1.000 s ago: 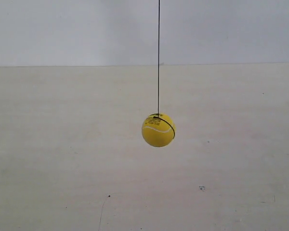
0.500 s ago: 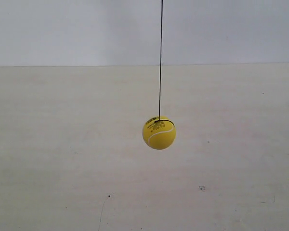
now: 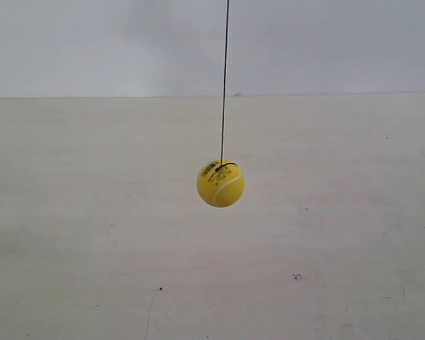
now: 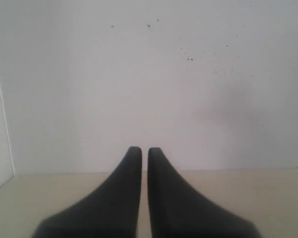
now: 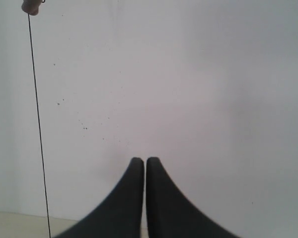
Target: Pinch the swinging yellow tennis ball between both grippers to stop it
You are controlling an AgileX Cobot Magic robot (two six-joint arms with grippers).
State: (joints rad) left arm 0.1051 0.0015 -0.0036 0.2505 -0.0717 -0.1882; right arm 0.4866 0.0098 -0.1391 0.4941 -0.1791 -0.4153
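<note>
The yellow tennis ball (image 3: 220, 183) hangs in mid-air on a thin black string (image 3: 224, 81) over the pale table in the exterior view, white seam and black print facing the camera. No arm shows in that view. In the left wrist view my left gripper (image 4: 144, 149) is shut, its black jaws nearly touching with nothing between them, facing a white wall. In the right wrist view my right gripper (image 5: 145, 159) is likewise shut and empty. The string (image 5: 38, 124) runs down from a small grey fixture (image 5: 31, 6) there; the ball itself is out of that view.
A pale beige table (image 3: 92, 234) fills the lower part of the exterior view, with a white wall (image 3: 92, 42) behind it. Small dark marks (image 3: 297, 277) dot the table surface. A strip of table edge (image 4: 49, 186) shows below the left gripper.
The ball has swung to the exterior view's left and slightly upward since half a second ago, and the string now leans that way. No arm has come into the exterior view.
</note>
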